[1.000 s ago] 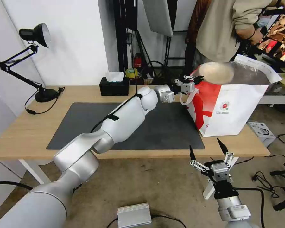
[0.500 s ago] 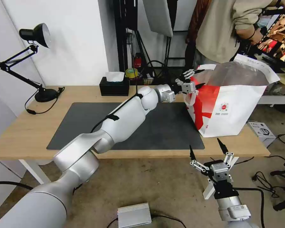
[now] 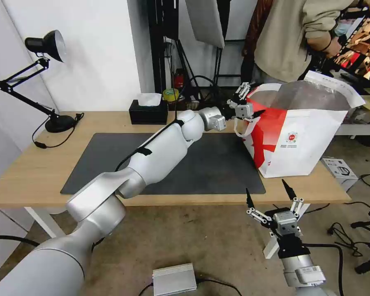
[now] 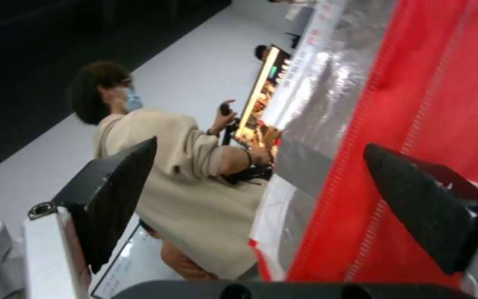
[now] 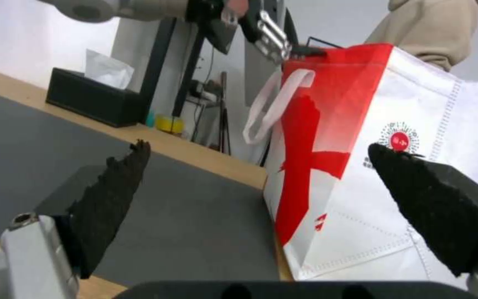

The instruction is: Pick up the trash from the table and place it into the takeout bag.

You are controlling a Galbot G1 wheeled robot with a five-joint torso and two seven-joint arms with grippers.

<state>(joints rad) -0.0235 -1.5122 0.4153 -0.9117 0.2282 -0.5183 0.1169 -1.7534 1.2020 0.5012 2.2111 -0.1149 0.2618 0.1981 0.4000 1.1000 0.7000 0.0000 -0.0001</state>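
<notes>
The takeout bag (image 3: 300, 139) stands on the desk (image 3: 37, 172), mouth open, silver foil lining; its contents are perhaps hidden. The left pincer (image 3: 246, 103) hangs wide beside its rim, the right pincer (image 3: 271, 192) wide below the desk edge.

Even bright room light is filling the head view. Glare is flaring off the bag's foil lining (image 4: 328, 83); the left wrist view is blurring softly throughout.
</notes>
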